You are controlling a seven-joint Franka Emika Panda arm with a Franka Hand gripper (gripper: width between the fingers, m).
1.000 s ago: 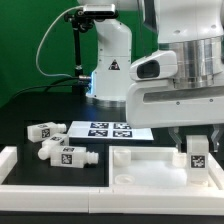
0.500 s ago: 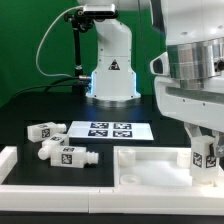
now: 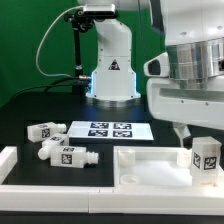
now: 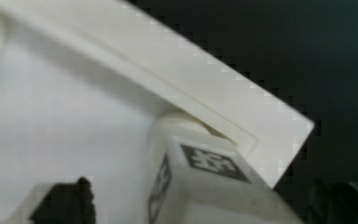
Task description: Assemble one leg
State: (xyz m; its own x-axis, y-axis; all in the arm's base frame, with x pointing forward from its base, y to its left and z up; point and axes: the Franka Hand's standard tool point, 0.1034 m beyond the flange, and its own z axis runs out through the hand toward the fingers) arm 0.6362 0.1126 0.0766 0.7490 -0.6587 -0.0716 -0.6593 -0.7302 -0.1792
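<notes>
One leg (image 3: 205, 157), a stubby white peg with a black-and-white tag, stands upright on the large white square panel (image 3: 150, 166) near its corner at the exterior view's right. My gripper (image 3: 198, 134) hangs just above it. In the wrist view the leg (image 4: 208, 165) sits between my two dark fingers (image 4: 62, 203) near the panel's raised edge (image 4: 194, 80). There is a gap beside the leg, so the gripper is open. Three more legs (image 3: 52, 147) lie on the table at the exterior view's left.
The marker board (image 3: 110, 129) lies on the black table behind the panel. A white raised rim (image 3: 20, 170) runs along the front and the exterior view's left. The robot base (image 3: 112, 70) stands at the back.
The gripper carried the leg slightly toward the exterior view's right. It then let go, and the leg stays standing.
</notes>
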